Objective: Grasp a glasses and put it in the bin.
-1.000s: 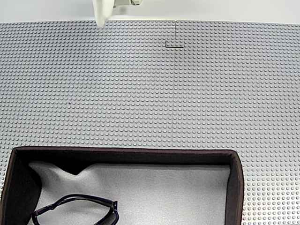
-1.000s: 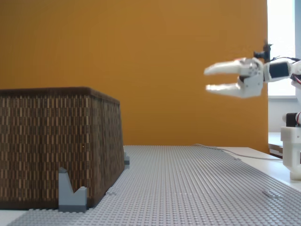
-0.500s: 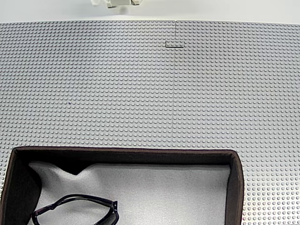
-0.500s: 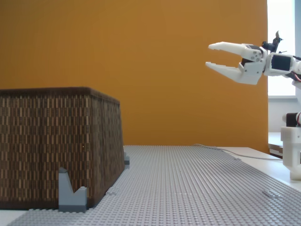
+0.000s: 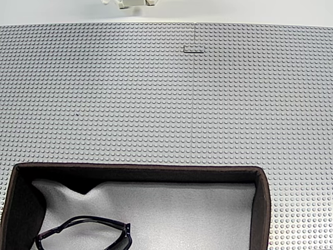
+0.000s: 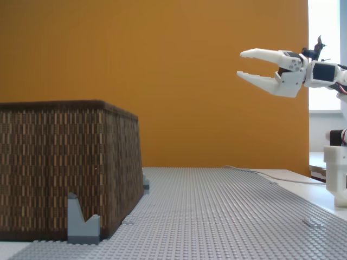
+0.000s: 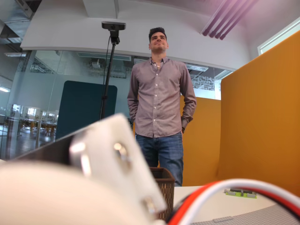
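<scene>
A studded grey baseplate (image 5: 156, 104) covers the table. At the bottom of a fixed view from above, a large bin (image 5: 263, 208) with dark brown walls and a pale grey soft lining is seen. The sunglasses (image 5: 86, 234), glossy black with thin curved arms, are lying on that lining in the bin's lower left corner as this view shows it, partly cut off by the picture's edge.

In a fixed view from the side, the same bin (image 6: 59, 168) is shown as a tall woven box at the left, braced by a small grey block (image 6: 82, 223) at its foot. The white gripper (image 6: 243, 64) is held high at the right, well apart from the bin, with its two fingers (image 6: 260, 53) spread and nothing between them.

In the wrist view, a person (image 7: 161, 103) is seen standing beyond the table beside a camera on a stand (image 7: 111, 56), with an orange partition (image 7: 262, 117) at the right.

Judged from how things lie, the placing appears done and the step in hand is a retreat to rest. It is done well if the arm is kept high and clear of the bin's rim, the fingers are left empty, and the sunglasses are not disturbed.
</scene>
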Tool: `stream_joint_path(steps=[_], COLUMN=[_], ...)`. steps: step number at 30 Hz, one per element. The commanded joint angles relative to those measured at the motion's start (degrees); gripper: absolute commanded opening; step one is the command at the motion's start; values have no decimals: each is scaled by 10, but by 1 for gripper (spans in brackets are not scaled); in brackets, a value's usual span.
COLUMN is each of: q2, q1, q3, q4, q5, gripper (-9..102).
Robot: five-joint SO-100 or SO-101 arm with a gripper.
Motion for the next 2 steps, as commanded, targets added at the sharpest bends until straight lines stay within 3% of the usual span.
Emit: stream_joint_path(steps=[1,2], q2=[6,6], q1=[-4,-4], q3=[4,4], q4=[-2,1], q5=[-12,-17], gripper=[21,21])
